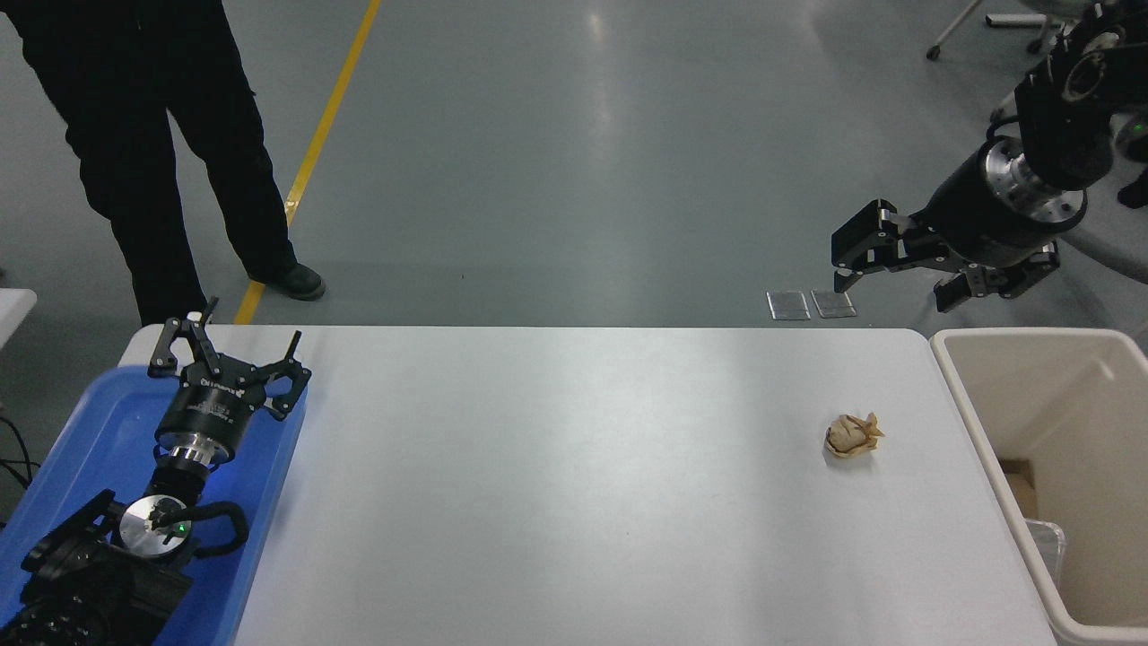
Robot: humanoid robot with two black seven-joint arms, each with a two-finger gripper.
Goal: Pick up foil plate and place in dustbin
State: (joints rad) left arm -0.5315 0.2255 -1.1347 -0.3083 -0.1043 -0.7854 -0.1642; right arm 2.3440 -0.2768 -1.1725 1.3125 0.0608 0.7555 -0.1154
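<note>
Hanging at the frame's upper right above the dustbin [964,408], the right gripper [892,278] shows spread, empty jaws.

Left arm: parked at the lower left, reaching away from the camera.
Left gripper [229,345]: fingers spread wide, holding nothing.
Right arm: enters from the upper right edge, raised high, angled down and leftward.
Right gripper [897,269]: fingers apart, empty, pointing down.
</note>
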